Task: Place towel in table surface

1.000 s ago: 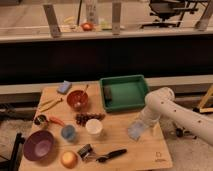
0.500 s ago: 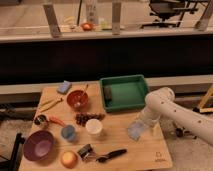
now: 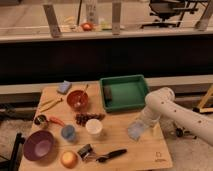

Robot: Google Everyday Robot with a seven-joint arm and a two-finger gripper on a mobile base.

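With the arm still in the same pose as a moment ago, the gripper (image 3: 141,123) holds the towel (image 3: 136,130) clenched, touching the table surface (image 3: 125,150) beside the green tray (image 3: 123,92); release seems near.

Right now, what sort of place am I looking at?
Probably an office or lab test area, not a home kitchen. An office chair stands beyond the dark partition, and the table surface holds staged kitchenware: a green tray, a white cup. The end effector hangs by the towel.
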